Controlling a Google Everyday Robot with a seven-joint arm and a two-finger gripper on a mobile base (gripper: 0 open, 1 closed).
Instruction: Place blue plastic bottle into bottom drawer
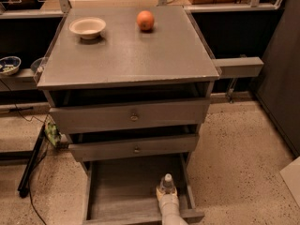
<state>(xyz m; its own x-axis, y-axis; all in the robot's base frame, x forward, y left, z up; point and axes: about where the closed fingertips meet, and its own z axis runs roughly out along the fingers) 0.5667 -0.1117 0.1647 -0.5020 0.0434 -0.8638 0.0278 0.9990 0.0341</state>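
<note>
A: Edges and free room first?
B: The bottom drawer (123, 187) is pulled out at the lower middle of the frame, under the cabinet. Its grey floor is bare across the left and centre. It has a low front lip, thin side walls, and the middle drawer (108, 150) overhangs its back part.

A: And above that?
B: The top drawer (93, 118) is out a little, less than the bottom one. Both upper drawers have small knobs. On the worktop (126, 55), a pale bowl (87, 27) sits upper left and an orange (146, 20) upper centre, well apart. The near half of the worktop is bare.

A: Around the cabinet?
B: Speckled floor (234, 163) lies open to the right. A black pole (32, 165) leans at lower left, and a grey bar (236, 67) sticks out from the cabinet's right side.

A: Where's the gripper?
B: The white gripper (167, 196) comes in from the bottom edge, over the drawer's front right corner.

A: And the bottle?
B: The bottle (167, 183) stands upright inside the bottom drawer, front right, near the right wall. Its cap and neck show just above the gripper tip, and its lower body is hidden behind the gripper.

A: Jaws?
B: Can't tell whether they're clamped on it or apart.
</note>
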